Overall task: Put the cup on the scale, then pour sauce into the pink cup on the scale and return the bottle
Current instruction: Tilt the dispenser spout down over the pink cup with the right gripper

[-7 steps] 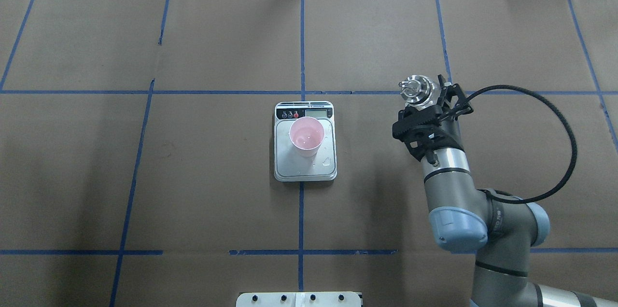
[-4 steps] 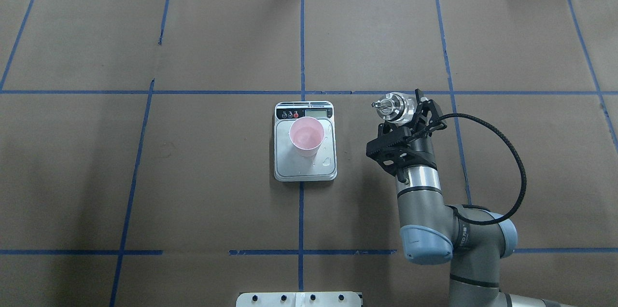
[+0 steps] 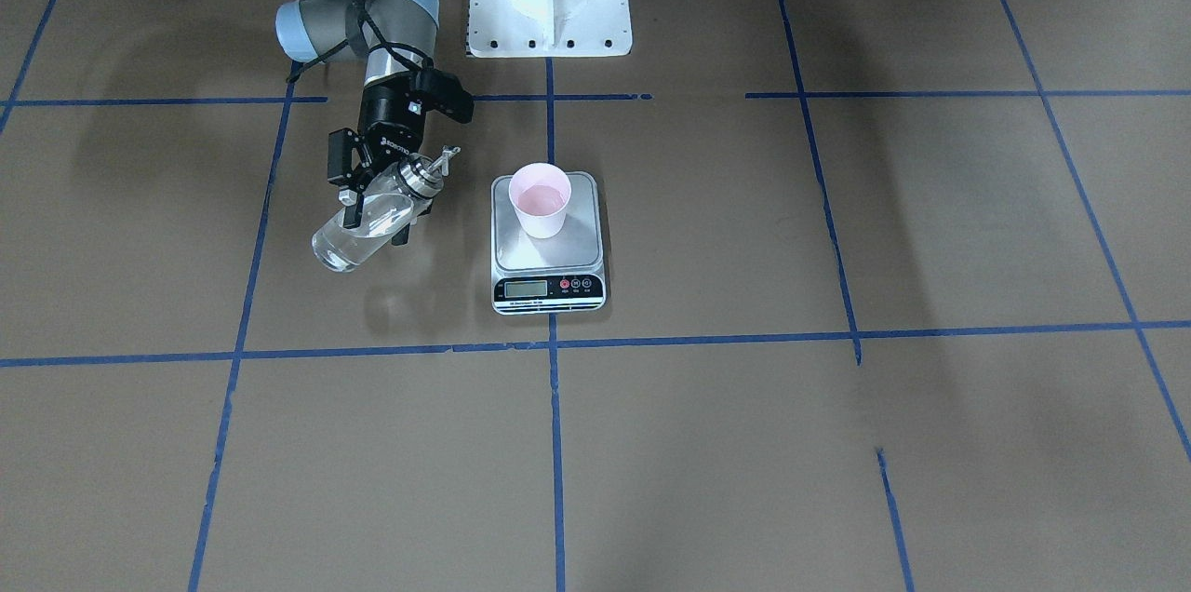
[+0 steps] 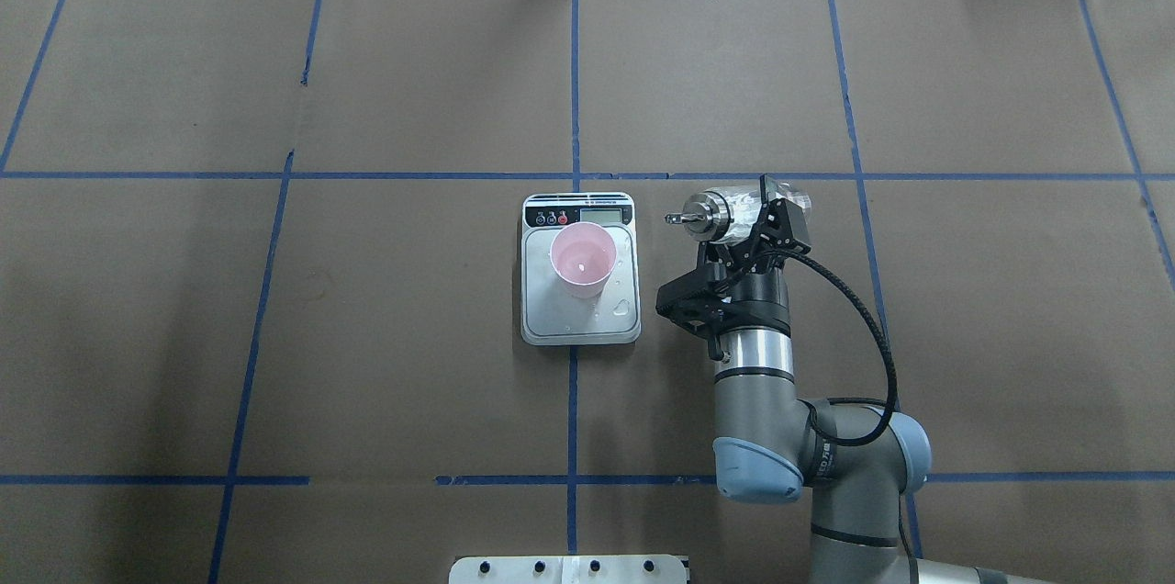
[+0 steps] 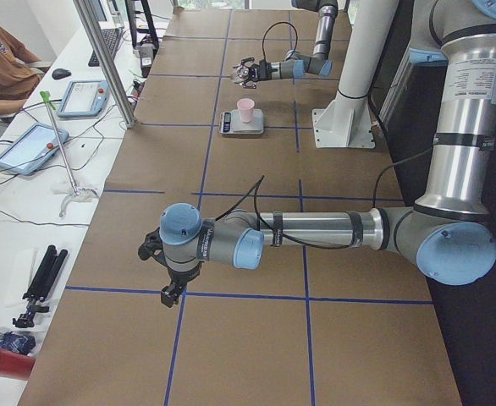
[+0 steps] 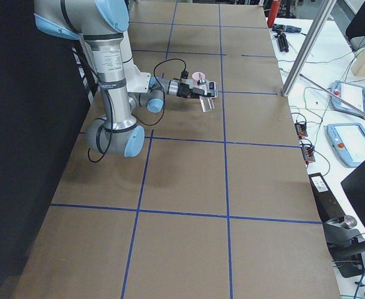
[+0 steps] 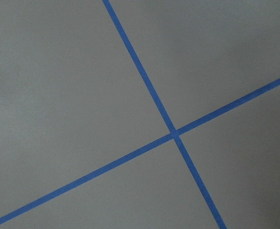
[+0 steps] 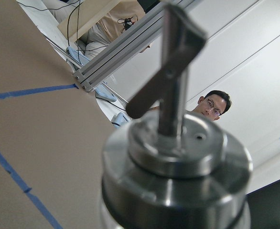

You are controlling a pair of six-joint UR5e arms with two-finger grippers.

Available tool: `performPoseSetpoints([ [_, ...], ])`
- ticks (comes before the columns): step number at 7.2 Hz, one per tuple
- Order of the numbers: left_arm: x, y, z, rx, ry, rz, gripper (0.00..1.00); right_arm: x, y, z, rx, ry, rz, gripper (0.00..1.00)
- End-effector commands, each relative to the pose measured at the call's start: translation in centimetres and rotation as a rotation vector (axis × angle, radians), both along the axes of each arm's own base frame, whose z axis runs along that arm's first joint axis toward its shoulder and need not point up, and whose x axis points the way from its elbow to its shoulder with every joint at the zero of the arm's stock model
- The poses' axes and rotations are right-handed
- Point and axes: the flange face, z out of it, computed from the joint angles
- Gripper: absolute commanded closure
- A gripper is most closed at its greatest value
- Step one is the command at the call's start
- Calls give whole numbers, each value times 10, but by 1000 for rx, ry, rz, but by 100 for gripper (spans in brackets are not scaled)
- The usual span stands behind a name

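One bottle (image 3: 342, 244), tilted, clamped in right gripper (image 3: 377, 218) beside scale (image 3: 582, 240); left gripper (image 5: 173, 291) opening cannot tell.

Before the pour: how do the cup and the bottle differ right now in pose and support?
Pose: the cup stands upright; the bottle is tipped well over, spout toward the cup but beside the scale.
Support: the cup rests free on the scale; the bottle is in the air, clamped in the right gripper.
Look: the cup is opaque pink, the bottle clear glass with a metal cap.
Both are round containers.
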Motion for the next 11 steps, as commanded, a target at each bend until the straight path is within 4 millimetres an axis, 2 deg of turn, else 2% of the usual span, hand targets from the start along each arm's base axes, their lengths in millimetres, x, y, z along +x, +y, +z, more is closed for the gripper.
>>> performPoseSetpoints([
  [1,-1,-2,-1,6,-9,1,0,-4,-1,-3,23,150,22,100],
  [3,-1,-2,-3,9,-9,1,0,-2,0,-4,44,274,39,100],
  [4,-1,-3,-4,12,-9,1,0,-7,2,2,59,316,57,100],
  [6,-1,-3,-4,13,-11,1,0,-19,0,-11,72,378,72,100],
  [8,-1,-3,-4,11,-11,1,0,-19,0,-12,72,446,71,100],
  [11,-1,-3,-4,14,-13,1,0,-24,-1,-24,76,566,81,100],
])
